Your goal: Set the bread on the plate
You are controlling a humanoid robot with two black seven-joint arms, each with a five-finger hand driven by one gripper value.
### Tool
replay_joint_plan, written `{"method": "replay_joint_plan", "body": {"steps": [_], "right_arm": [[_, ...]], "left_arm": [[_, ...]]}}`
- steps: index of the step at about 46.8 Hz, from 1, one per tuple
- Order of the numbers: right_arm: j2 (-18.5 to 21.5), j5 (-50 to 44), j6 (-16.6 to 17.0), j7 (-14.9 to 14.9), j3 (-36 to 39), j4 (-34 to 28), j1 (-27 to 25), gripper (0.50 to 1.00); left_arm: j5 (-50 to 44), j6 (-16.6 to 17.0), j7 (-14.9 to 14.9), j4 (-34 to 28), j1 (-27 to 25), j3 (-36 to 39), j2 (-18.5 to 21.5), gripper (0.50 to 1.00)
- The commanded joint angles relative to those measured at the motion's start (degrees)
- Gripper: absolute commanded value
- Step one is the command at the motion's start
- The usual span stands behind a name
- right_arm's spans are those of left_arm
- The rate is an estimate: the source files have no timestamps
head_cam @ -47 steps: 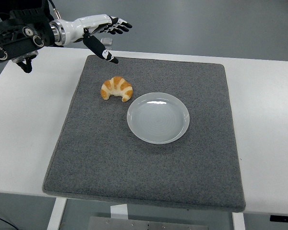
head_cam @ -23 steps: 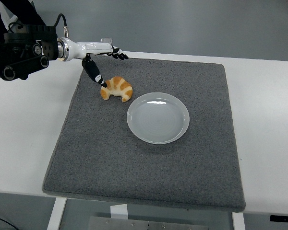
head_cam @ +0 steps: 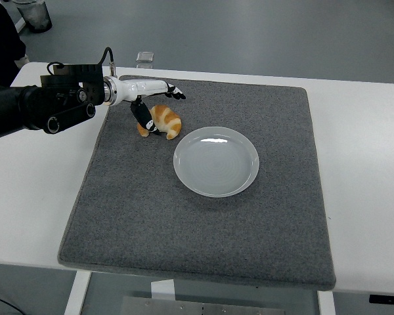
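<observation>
A golden croissant (head_cam: 164,121) lies on the grey mat (head_cam: 203,216), up and left of an empty white plate (head_cam: 216,161). My left hand (head_cam: 154,105) reaches in from the left and is right over the croissant. Its fingers (head_cam: 174,92) stretch out above the bread's far side and the thumb (head_cam: 143,116) points down against its near left side. The hand is open around the croissant, which still rests on the mat. The right arm is out of view.
The mat covers most of the white table (head_cam: 361,144). A small clear object (head_cam: 144,59) stands at the table's far edge. A dark bin (head_cam: 34,14) stands on the floor at the top left.
My left arm has moved down and to the right, from above the mat's far left corner to the croissant. The hand now brackets the bread. The croissant and plate have not moved.
</observation>
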Motion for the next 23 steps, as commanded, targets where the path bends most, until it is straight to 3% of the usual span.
{"method": "replay_joint_plan", "body": {"steps": [1, 13, 23], "right_arm": [[0.0, 0.0, 0.0, 0.0, 0.0, 0.0, 0.0, 0.952], [0.0, 0.0, 0.0, 0.0, 0.0, 0.0, 0.0, 0.952], [0.0, 0.0, 0.0, 0.0, 0.0, -0.1, 0.0, 0.952]], "left_arm": [[0.0, 0.3, 0.2, 0.0, 0.2, 0.0, -0.3, 0.99], [0.1, 2.0, 0.4, 0.0, 0.9, 0.0, -1.5, 0.973], [0.3, 2.1, 0.5, 0.0, 1.1, 0.6, -1.9, 0.93]]}}
